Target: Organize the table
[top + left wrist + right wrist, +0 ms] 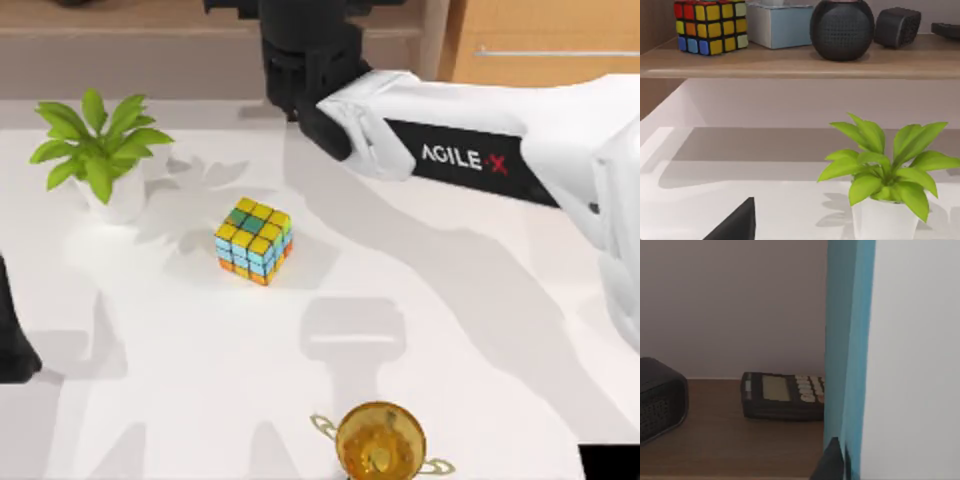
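The white table (470, 330) carries a multicoloured puzzle cube (253, 240) near its middle, a green plant in a white pot (100, 160) at the back left, and a golden trophy cup (380, 440) at the front edge. My right arm reaches across from the right, and its black gripper (300, 50) is over the brown shelf (130, 45) at the back. In the right wrist view a tall blue-and-white flat thing (850, 340) stands very close to the camera. My left arm (12, 340) is parked at the left edge.
In the left wrist view the shelf (790, 62) holds a second puzzle cube (710, 26), a light-blue box (780, 25), a round black speaker (841, 29) and a smaller black speaker (897, 27). A calculator (782, 395) lies on the shelf. A light-wood drawer cabinet (545, 40) stands at the back right.
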You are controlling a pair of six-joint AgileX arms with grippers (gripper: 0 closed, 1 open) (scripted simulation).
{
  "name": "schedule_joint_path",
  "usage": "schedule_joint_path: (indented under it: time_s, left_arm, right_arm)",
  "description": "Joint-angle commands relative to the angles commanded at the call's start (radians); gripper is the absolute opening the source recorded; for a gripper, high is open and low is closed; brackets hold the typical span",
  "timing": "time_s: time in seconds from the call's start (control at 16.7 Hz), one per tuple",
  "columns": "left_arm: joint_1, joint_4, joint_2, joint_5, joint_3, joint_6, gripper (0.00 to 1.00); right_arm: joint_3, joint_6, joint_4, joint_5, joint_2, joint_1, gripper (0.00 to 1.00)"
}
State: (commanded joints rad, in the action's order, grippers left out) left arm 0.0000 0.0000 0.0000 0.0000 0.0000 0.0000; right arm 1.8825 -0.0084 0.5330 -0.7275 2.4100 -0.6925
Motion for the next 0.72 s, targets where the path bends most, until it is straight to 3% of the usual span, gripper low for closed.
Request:
schedule_joint_path:
  time_s: [0.24, 0.72]
  left_arm:
    - [0.000, 0.000, 0.000, 0.000, 0.000, 0.000, 1.00]
    - [0.000, 0.000, 0.000, 0.000, 0.000, 0.000, 1.00]
  right_arm:
    - [0.000, 0.000, 0.000, 0.000, 0.000, 0.000, 0.02]
    - [0.000, 0.000, 0.000, 0.000, 0.000, 0.000, 0.00]
